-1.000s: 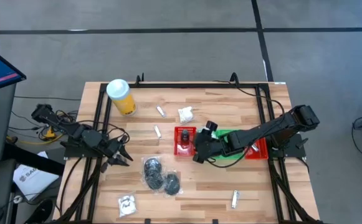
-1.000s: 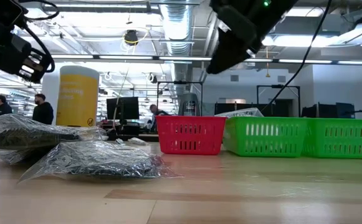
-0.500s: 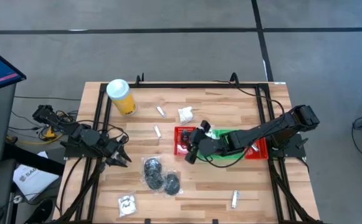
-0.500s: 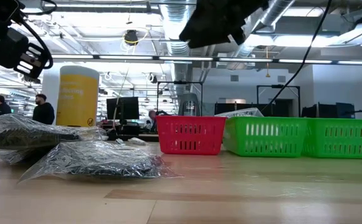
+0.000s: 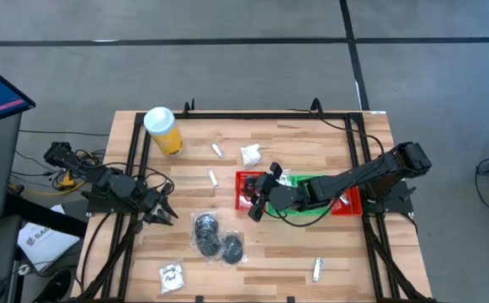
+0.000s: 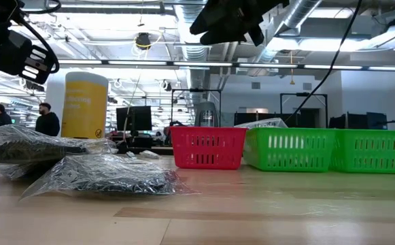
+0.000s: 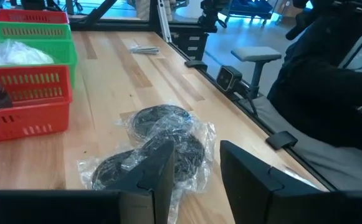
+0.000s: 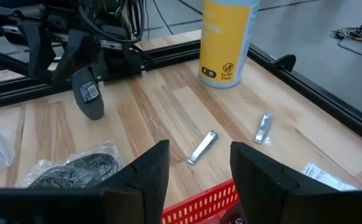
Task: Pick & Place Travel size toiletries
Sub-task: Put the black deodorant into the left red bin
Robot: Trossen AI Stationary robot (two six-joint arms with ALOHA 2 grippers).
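Note:
The travel size toiletries lie loose on the wooden table: clear bags of black round pieces [image 5: 215,236] [image 7: 159,134], a white sachet [image 5: 250,155], small silver pieces [image 5: 216,151] [image 5: 213,178] [image 5: 317,268] and a small bag [image 5: 171,276]. One white sachet [image 7: 15,55] lies in the green tray [image 5: 321,190]. My right gripper [image 5: 254,207] [image 8: 197,151] hangs open over the red tray [image 5: 250,190], tipped toward the table's left, with nothing between its fingers. My left gripper [image 5: 167,204] [image 7: 196,155] stands open at the table's left edge, pointing at the bags.
A yellow cylinder with a white lid [image 5: 163,130] [image 8: 229,38] stands at the far left. The red and green trays sit side by side at the right of centre. Black frame rails [image 5: 135,160] run along the table's sides. Bare wood lies along the near edge.
My right gripper has risen above the red tray and tipped up somewhat, its fingertips swinging toward the table's left. Nothing on the table has moved.

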